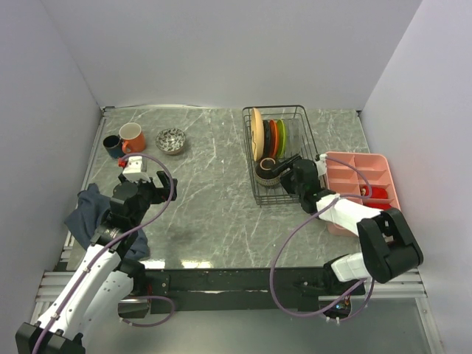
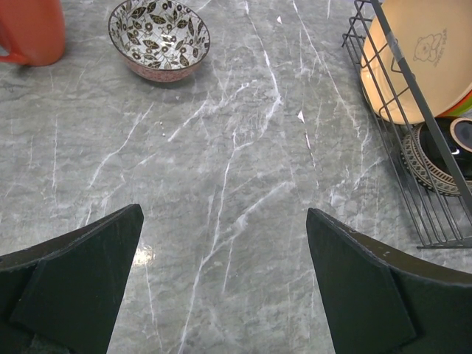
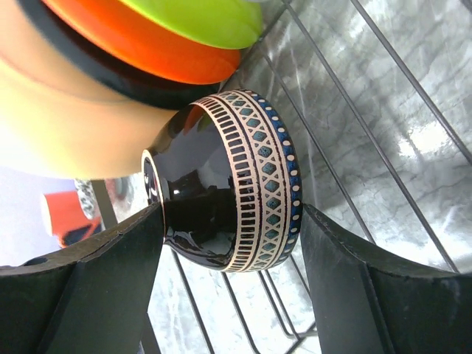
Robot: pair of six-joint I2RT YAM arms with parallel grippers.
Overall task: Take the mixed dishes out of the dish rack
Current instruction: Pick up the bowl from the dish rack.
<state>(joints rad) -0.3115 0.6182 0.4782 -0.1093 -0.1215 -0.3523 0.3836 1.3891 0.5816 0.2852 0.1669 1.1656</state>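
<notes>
Right side of the dish rack [image 1: 273,108]: my right gripper [image 3: 232,214] reaches into the wire basket, its jaws spread wide to either side of a dark patterned bowl [image 3: 243,184]. The bowl sits upside down on the rack floor, just beside the upright plates. I come at it across its width because the foot and rim give the fingers two flat faces to close on. From the wrist view the pads look to be touching it. They are gripping it.

The tan plate [image 1: 257,133], orange plate [image 1: 273,136] and green plate [image 1: 281,136] stand in their slots behind it, so most of the unloading looks unfinished.

My left gripper [image 2: 225,214] hangs over bare marble well to the left, jaws wide apart and holding nothing. It is out of the rack's way and near the orange mug [image 1: 133,137], dark-blue cup [image 1: 113,145] and speckled bowl [image 1: 171,140] grouped at the far left corner. That corner is probably where the dishes are being set down.
</notes>
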